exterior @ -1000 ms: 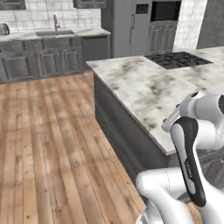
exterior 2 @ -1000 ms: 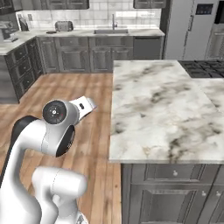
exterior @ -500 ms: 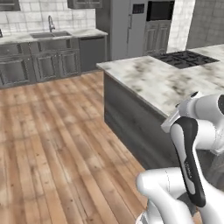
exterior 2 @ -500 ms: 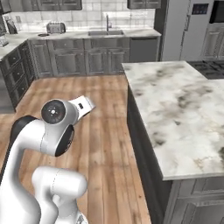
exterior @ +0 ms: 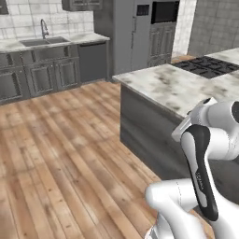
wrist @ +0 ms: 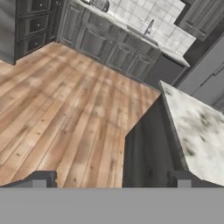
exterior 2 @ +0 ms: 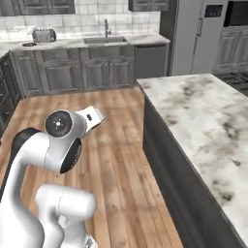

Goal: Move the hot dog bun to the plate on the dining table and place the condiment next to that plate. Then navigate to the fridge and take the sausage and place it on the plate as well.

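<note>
- Far left of the dining table (exterior: 177, 86), the sink (exterior: 39, 42) sits in the back counter under white tile, its tap upright behind it.
- A toaster (exterior 2: 42, 35) stands on that same back counter, further from the dining table than the sink.
- Grey cabinets (exterior 2: 92, 72) run below the counter, with a darker dishwasher (exterior: 92, 60) at the end nearest the dining table.
- Wood-plank floor (exterior: 60, 154) spreads between those cabinets and the dining table.
- The fridge (exterior: 130, 32), pale grey with two doors shut and a small dark panel high up, stands beyond the dining table's far corner.
- Just right of the fridge, a dark wall oven (exterior: 164, 11) is set in tall cabinetry.
- The dining table's marble surface shows bare veined stone on this end, with the black cooktop (exterior: 205, 65) inset further along.
- The arm (exterior: 205, 177) is folded up close beside the dining table's dark side panel.
- The pincer (wrist: 111, 179) hangs above the floor at the dining table's near corner, its two dark tips spread wide apart and nothing between them.
</note>
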